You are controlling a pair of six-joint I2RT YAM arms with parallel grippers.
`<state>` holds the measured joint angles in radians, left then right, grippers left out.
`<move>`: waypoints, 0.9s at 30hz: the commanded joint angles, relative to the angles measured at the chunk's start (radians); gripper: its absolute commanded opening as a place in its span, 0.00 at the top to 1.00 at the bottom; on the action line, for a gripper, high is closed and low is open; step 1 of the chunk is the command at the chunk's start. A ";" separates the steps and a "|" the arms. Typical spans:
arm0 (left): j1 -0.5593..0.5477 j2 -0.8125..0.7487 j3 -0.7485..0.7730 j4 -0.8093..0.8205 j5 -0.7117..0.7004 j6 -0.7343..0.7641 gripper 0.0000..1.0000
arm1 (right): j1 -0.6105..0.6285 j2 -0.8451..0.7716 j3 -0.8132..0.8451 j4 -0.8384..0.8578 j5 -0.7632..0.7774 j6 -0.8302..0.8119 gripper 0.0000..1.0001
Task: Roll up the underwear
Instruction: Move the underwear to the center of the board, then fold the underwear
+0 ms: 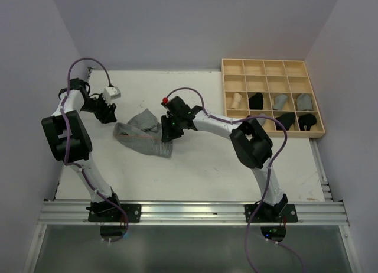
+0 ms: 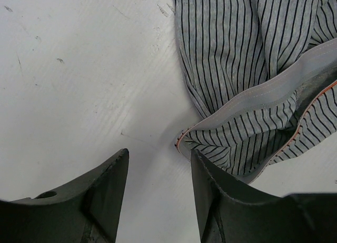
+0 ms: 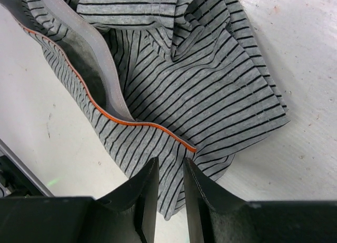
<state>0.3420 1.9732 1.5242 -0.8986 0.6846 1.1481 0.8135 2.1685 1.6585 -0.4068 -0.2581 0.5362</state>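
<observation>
A grey underwear with thin black stripes, a grey waistband and orange trim [image 1: 142, 137] lies crumpled and partly spread on the white table. My left gripper [image 1: 108, 115] is open, just left of its waistband corner; in the left wrist view the gripper [image 2: 159, 153] is over bare table, with the cloth [image 2: 253, 69] at the right finger. My right gripper [image 1: 167, 133] is over the garment's right edge. In the right wrist view its fingers [image 3: 170, 161] stand a narrow gap apart above the striped cloth [image 3: 184, 85], which lies flat, not pinched.
A pale wooden grid tray [image 1: 273, 61] stands at the back right. Its lower cells hold rolled garments: one tan [image 1: 236, 100], some black [image 1: 256, 100] and some grey [image 1: 280, 100]. Walls close in the table on the left, back and right.
</observation>
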 commanded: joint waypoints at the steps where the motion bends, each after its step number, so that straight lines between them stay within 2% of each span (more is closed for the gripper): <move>1: 0.008 0.003 0.014 0.004 0.043 0.016 0.45 | 0.004 0.030 0.058 -0.039 0.023 0.002 0.71; 9: 0.009 0.004 0.017 0.017 0.032 0.013 0.45 | 0.006 0.073 0.084 -0.066 0.042 0.007 0.68; 27: 0.008 0.007 0.019 0.015 0.030 0.006 0.45 | 0.003 0.039 0.073 -0.101 0.102 0.013 0.59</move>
<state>0.3420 1.9751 1.5242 -0.8963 0.6846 1.1461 0.8135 2.2368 1.7130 -0.4770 -0.1944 0.5426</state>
